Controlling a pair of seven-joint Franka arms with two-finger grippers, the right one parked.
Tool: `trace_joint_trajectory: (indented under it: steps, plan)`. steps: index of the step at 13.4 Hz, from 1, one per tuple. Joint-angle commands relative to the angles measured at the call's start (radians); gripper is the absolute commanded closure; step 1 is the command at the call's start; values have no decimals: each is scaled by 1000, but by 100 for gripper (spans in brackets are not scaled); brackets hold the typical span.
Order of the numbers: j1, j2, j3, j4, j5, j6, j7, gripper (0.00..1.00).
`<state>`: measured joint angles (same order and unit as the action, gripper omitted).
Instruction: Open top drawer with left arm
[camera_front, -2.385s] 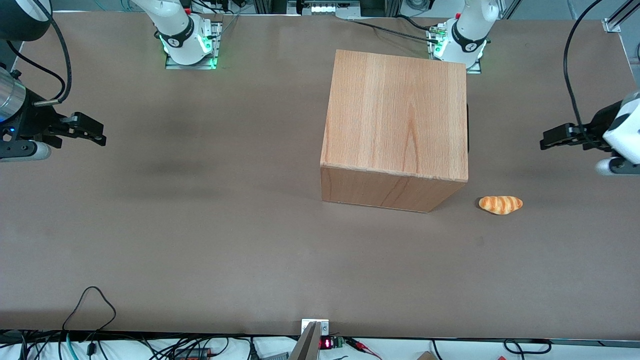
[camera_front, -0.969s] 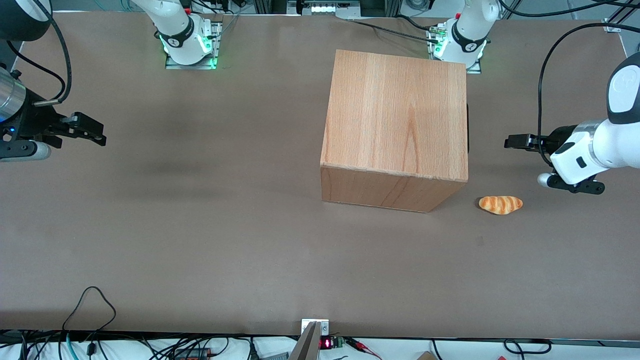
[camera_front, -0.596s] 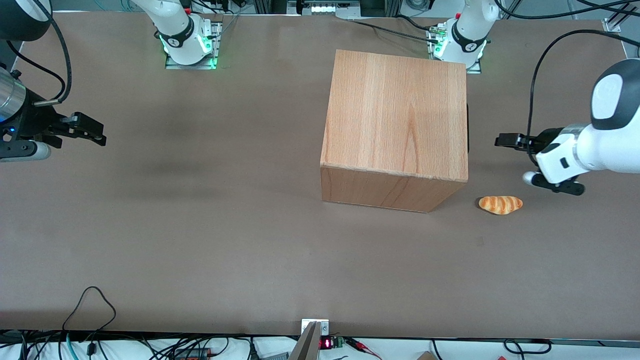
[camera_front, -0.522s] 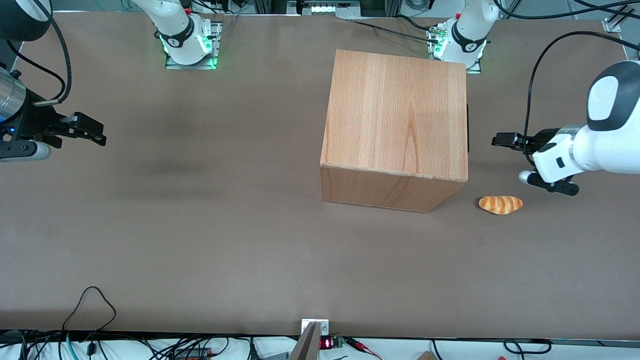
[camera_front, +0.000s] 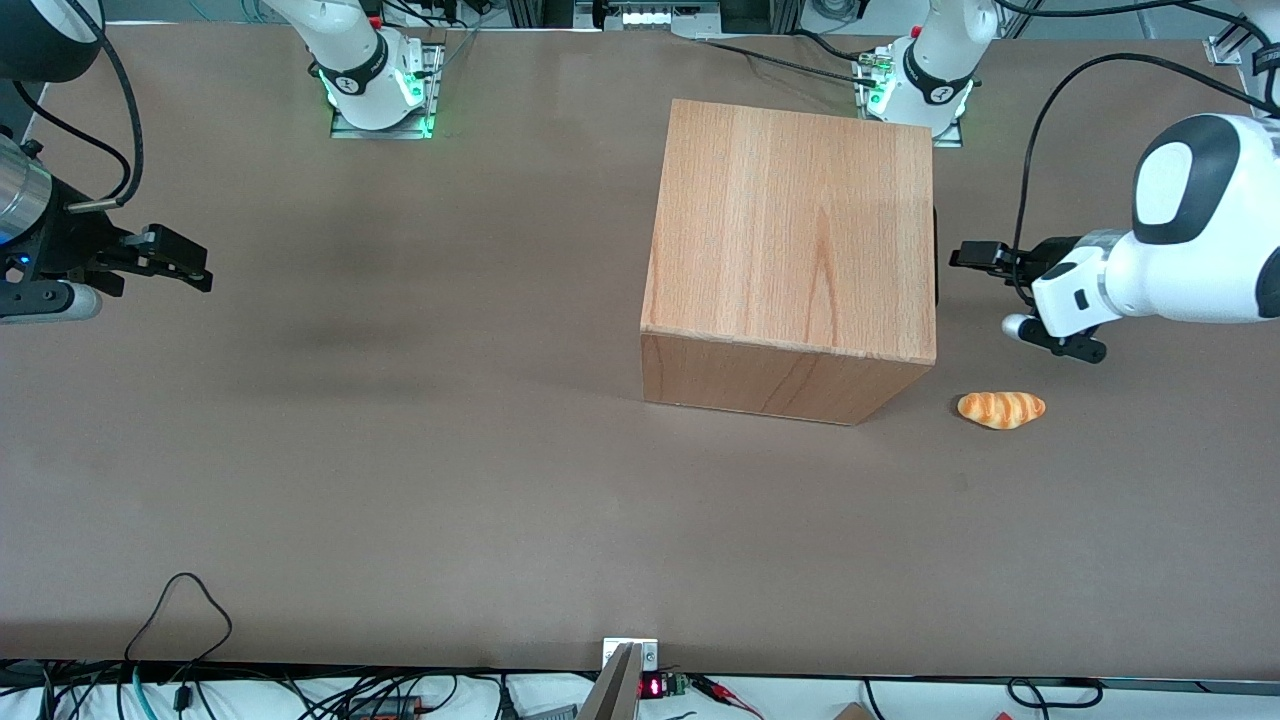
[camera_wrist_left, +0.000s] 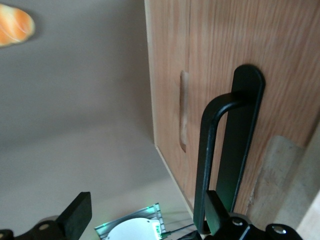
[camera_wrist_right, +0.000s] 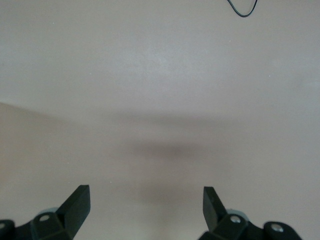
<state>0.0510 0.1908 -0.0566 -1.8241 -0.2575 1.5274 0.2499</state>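
Black claw (camera_wrist_left: 145, 212), spread, seemingly just short of drawer handle (camera_wrist_left: 227, 145).

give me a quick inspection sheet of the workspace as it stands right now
surface: brown table, matte, bare over most of its area.
job's things: top drawer looks shut, front flush with the cabinet; its black bar handle not gripped.
clutter: one croissant on the table beside the cabinet, nearer the front camera than the gripper.
grippers: left gripper open, level with the handle, just in front of the drawer, not touching.
cables: black cable arcs over the left arm; a loose loop at the table edge.
surroundings: two arm bases with green lights.
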Motion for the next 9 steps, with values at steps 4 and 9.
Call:
trace_joint_trajectory:
  steps: [4,9]
  plan:
    - [-19,-31,3,-78,-42,54,25,0]
    - [-34,-30,1,-89,-82,56,25,0]
